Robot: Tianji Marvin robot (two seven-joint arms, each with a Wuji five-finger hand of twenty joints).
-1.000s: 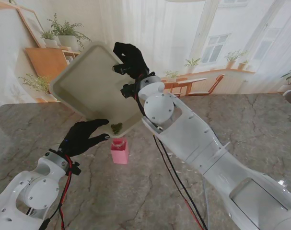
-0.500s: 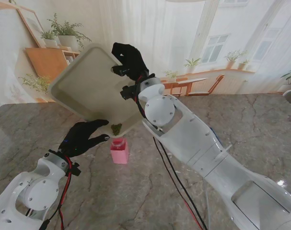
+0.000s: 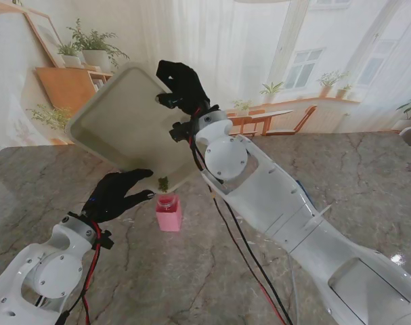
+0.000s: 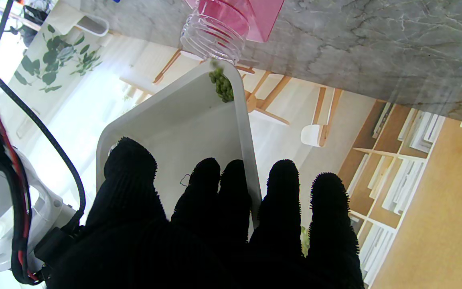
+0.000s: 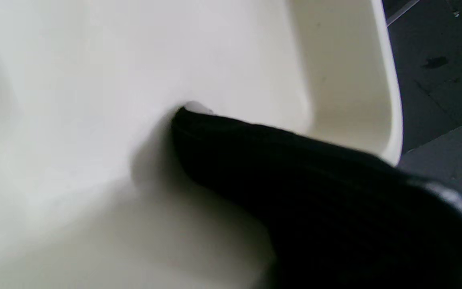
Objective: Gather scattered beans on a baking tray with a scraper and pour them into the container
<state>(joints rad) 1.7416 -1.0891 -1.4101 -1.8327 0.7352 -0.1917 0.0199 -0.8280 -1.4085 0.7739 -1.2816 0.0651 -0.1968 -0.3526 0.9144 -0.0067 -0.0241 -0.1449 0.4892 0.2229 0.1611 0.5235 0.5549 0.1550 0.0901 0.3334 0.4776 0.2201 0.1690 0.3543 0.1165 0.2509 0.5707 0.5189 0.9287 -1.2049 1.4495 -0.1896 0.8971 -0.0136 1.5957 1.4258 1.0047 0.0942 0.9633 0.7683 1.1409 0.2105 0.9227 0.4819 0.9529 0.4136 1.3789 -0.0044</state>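
Tray tipped over container, beans at its low corner.
Right hand (image 3: 181, 84) grips baking tray (image 3: 124, 122) rim; left hand (image 3: 117, 194) supports the near edge; beans (image 3: 163, 183) above pink container (image 3: 168, 212).

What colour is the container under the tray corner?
Pink container with a clear threaded neck, best in the left wrist view.

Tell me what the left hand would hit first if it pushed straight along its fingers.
The left hand already lies against the tray; farther along that line is probably the pink container, though depth is unclear.
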